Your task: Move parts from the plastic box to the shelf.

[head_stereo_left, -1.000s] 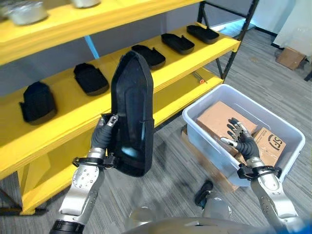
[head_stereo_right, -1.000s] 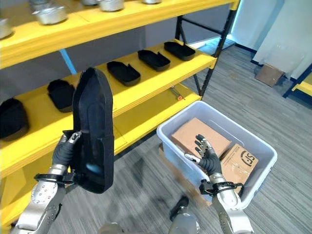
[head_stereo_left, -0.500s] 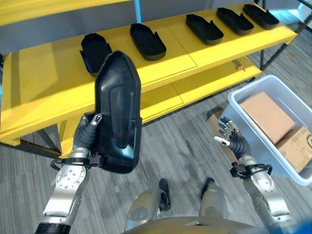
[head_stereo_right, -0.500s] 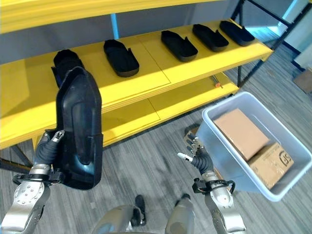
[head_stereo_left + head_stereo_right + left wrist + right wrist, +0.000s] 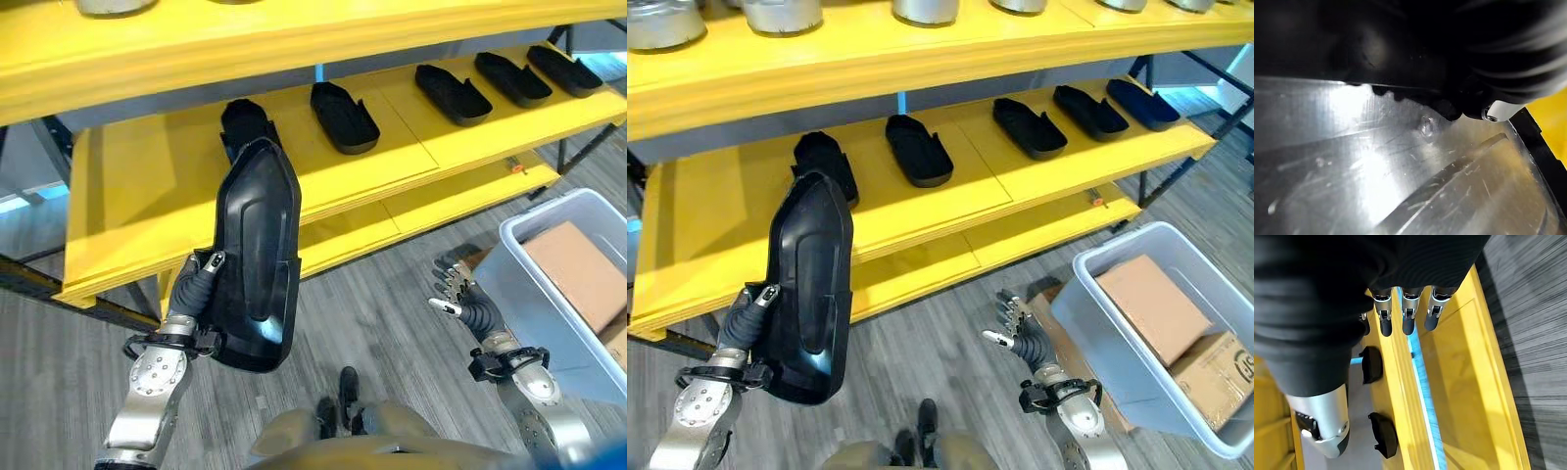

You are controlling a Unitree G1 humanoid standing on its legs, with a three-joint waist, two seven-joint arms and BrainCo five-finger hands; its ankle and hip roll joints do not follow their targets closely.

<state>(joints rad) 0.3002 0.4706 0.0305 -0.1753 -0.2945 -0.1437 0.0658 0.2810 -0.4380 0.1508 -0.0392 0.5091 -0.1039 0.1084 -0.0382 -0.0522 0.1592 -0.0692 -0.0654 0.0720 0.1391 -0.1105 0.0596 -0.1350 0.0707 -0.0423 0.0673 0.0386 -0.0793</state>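
Observation:
A long glossy black moulded part (image 5: 257, 255) stands upright in front of the yellow shelf (image 5: 147, 186), with my left hand (image 5: 196, 286) shut on its left edge. Close up, the part's shiny surface (image 5: 1400, 166) lies just past that hand. Several similar black parts (image 5: 918, 149) lie in a row on the shelf's middle board. The pale plastic box (image 5: 1117, 338) stands on the floor at the right and holds cardboard boxes (image 5: 1151, 308). Over the floor just left of the box, my right hand (image 5: 1024, 335) is open and holds nothing, its fingers (image 5: 1408, 313) straight.
Metal parts (image 5: 666, 22) sit on the top board. A lower yellow board (image 5: 441, 201) runs near the floor. Grey plank floor lies between the shelf and the box. Black shelf posts (image 5: 1171, 142) stand at the right end.
The view has swung left along the shelf, so the box now sits at the right edge. My right hand has come off the box to its left side. The left hand still holds the part.

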